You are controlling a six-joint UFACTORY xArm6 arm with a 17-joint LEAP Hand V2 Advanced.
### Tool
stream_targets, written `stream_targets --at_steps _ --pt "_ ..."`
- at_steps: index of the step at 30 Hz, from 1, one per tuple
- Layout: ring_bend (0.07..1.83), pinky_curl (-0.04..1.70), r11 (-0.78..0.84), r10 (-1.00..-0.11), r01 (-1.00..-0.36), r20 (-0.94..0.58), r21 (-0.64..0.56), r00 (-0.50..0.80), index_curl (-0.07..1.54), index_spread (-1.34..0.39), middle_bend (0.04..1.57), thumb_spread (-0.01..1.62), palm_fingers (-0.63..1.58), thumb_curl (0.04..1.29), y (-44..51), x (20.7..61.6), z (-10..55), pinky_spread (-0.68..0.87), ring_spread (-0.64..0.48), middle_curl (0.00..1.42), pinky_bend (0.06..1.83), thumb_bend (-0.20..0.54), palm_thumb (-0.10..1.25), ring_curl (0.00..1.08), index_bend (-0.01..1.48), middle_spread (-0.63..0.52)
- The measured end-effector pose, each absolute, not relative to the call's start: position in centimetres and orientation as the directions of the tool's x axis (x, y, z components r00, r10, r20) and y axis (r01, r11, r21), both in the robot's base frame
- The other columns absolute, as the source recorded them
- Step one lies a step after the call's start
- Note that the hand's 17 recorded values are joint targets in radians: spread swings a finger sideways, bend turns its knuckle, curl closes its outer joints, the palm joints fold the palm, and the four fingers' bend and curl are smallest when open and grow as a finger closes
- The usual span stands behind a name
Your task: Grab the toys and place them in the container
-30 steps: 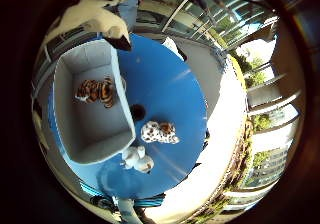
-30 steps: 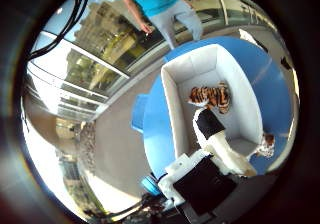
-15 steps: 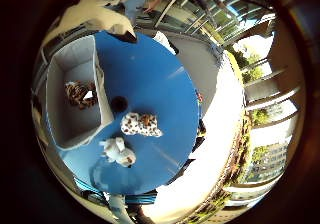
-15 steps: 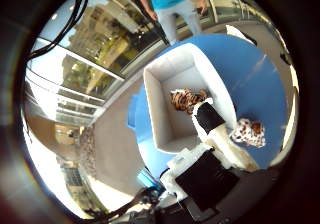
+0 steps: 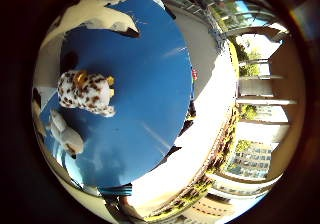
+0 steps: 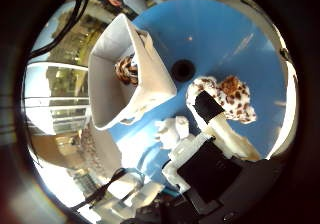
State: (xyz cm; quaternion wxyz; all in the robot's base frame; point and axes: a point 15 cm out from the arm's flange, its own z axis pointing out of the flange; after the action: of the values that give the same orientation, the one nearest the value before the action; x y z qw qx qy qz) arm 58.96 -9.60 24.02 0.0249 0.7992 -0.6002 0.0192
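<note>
Closer now to the round blue worktop (image 5: 150,84) than half a second ago, with the toys filling more of both palm views and the container mostly gone from the little finger side view.

Little finger side view: shows the spotted plush toy (image 5: 87,91), white with brown patches and a yellow-orange part near its head, lying on the worktop. Just beside it, nearer the worktop's edge, lies a white plush toy (image 5: 64,134), close to the spotted one though contact is not clear. Shows also a dark round hole (image 5: 69,60) in the worktop beside the spotted toy. Reaches in from the rim with a white, dark-tipped part of the hand (image 5: 102,14), above the worktop and clear of both toys.

Thumb side view: shows the white fabric container (image 6: 150,79) standing on the worktop, open at the top, with a striped orange-and-black plush toy (image 6: 126,69) inside it. Places the hole between the container and the spotted toy, and the white toy near the container's corner. Shows one of the fingers (image 6: 220,124), white with a black tip, stretched out straight with its tip over the spotted toy; cannot tell whether touching. Clamps on nothing.
</note>
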Motion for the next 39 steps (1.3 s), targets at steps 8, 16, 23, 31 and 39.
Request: stream_targets --at_steps 8,16,23,31,39 --pt "0.55 0.21 -0.304 -0.948 -0.946 0.064 0.114 0.312 0.28 -0.1 0.2 1.06 0.28 0.44 -9.6 59.1 17.2 0.53 0.31 0.35 0.89 -0.032 0.62 0.29 0.18 0.06" --pt "0.67 0.18 -0.319 -0.931 -0.923 0.111 0.216 0.348 0.27 -0.06 0.21 1.06 0.51 0.43 -10.6 57.8 14.9 0.55 0.32 0.36 0.92 -0.038 0.61 0.3 0.17 0.02" --pt "0.88 0.22 -0.321 -0.914 -0.888 0.138 0.329 0.381 0.36 -0.3 0.65 1.05 1.45 0.43 -11.8 55.7 14.3 0.47 0.19 0.51 1.06 -0.03 0.6 0.39 0.42 -0.1" --pt "1.27 0.37 -0.3 -0.918 -0.867 0.127 0.397 0.376 0.53 -0.47 1.05 1.01 1.17 0.52 -12.7 52.9 17.7 0.32 0.03 0.72 1.41 0.032 0.85 0.57 0.62 -0.14" --pt "1.41 0.49 -0.297 -0.922 -0.868 0.118 0.398 0.369 0.73 -0.57 1.21 1.01 0.99 0.63 -13.8 49.0 27.0 0.22 -0.06 0.84 1.58 0.038 0.98 0.68 0.76 -0.16"
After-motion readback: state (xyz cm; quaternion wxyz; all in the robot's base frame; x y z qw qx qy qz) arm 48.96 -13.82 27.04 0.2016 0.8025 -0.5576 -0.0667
